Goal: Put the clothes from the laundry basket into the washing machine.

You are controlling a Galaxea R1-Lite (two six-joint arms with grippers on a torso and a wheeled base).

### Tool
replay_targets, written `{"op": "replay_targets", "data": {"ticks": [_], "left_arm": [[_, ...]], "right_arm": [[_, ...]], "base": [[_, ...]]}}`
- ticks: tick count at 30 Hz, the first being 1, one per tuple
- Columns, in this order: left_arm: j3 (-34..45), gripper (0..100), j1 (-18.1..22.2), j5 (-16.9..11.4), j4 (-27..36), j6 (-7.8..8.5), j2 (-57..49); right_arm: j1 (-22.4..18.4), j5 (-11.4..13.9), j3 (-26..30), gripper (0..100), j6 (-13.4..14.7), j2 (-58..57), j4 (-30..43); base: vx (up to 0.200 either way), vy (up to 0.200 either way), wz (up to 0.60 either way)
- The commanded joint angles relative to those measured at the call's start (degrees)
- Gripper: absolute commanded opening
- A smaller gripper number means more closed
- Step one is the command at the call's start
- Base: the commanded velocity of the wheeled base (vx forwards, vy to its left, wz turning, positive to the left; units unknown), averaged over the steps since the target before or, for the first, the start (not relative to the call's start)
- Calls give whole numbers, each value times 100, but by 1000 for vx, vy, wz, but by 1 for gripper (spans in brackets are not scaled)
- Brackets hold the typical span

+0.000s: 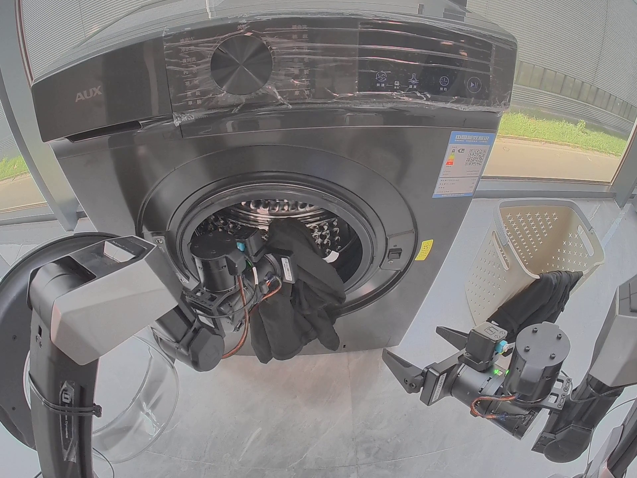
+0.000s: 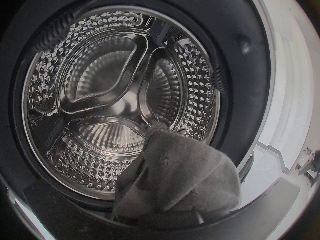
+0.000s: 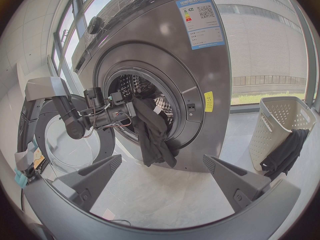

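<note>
The dark grey washing machine (image 1: 279, 147) stands with its round door swung open, and its steel drum (image 2: 110, 84) shows bare metal inside. My left gripper (image 1: 284, 241) is at the drum's mouth, shut on a black garment (image 1: 305, 293). That garment hangs from the gripper over the opening's lower rim and down the machine's front (image 3: 153, 134). Bunched cloth (image 2: 180, 174) hides the fingers in the left wrist view. A cream laundry basket (image 1: 531, 234) leans to the right of the machine, with another black garment (image 1: 537, 300) draped over its rim. My right gripper (image 1: 415, 346) is open low beside the basket, holding nothing.
The open glass door (image 1: 133, 393) sticks out at the lower left, next to my left arm. Pale floor (image 1: 318, 406) lies between the machine's front and my right gripper. Windows run behind the machine and the basket.
</note>
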Motion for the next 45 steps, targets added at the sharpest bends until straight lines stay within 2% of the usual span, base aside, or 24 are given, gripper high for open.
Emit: {"op": "replay_targets", "data": {"ticks": [1, 9, 20, 21, 22, 32, 33, 38, 45], "left_arm": [[-873, 0, 28, 120, 498, 5, 389], [-2209, 0, 72, 331, 1104, 5, 1040], [-3167, 0, 195, 577, 1552, 5, 1506], [-3606, 0, 266, 814, 1702, 5, 1629], [-3800, 0, 292, 867, 1763, 5, 1690], [-3931, 0, 397, 946, 1948, -12, 1646], [-3923, 100, 406, 937, 1966, -4, 1638], [-3896, 100, 424, 946, 1983, -39, 1620], [-2806, 100, 318, 911, 2308, -48, 899]], "right_arm": [[-6, -1, 3, 100, -1, 16, 5], [-23, 8, 3, 100, -10, 16, 5], [-32, 8, 3, 100, -10, 16, 5], [-41, 17, 3, 100, -10, 16, 5], [-49, 17, 3, 100, -19, 16, 5], [-23, 17, 3, 100, -10, 16, 5], [-14, 8, 3, 100, -10, 16, 5], [-14, 8, 3, 100, -10, 16, 5], [-6, 17, -6, 100, -10, 16, 5]], "base": [[0, 0, 0], [0, 0, 0], [0, 0, 0], [0, 0, 0], [0, 0, 0], [0, 0, 0], [0, 0, 0], [0, 0, 0], [0, 0, 0]]}}
